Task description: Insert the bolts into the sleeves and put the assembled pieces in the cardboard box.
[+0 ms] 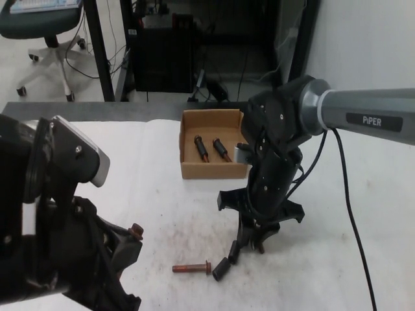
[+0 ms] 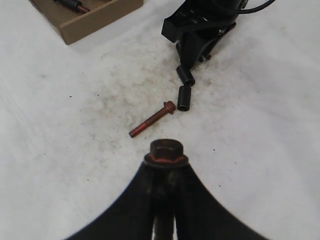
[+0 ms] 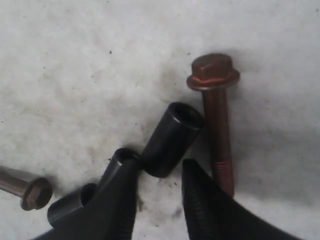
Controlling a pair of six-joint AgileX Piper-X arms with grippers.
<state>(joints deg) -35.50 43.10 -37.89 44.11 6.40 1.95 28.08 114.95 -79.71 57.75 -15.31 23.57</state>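
- The left gripper [image 2: 165,172] is clamped shut on a rust-brown flanged hex-head bolt [image 2: 166,151]; the head stands proud of the fingertips and the shank is hidden between them; it hangs above the stained white bench cover [image 2: 60,150], probably so this bolt is ready for the next pairing
- The right gripper [image 3: 159,169] is down at the bench with its fingers parted and nothing held; the near end of a short black cylindrical sleeve [image 3: 172,137] lies right at the gap, so closing here would likely pinch that sleeve
- A second brown bolt [image 3: 216,117] lies just beside that sleeve and close to one finger; it could get nudged or caught
- A third loose bolt [image 2: 152,119] lies flat on the cover with another black sleeve [image 2: 185,98] near its head; this looks like a pair for later
- The open brown cardboard box [image 1: 188,170] sits beyond the right gripper and holds two assembled pieces [image 1: 201,149]; being near, it keeps the drop-off short
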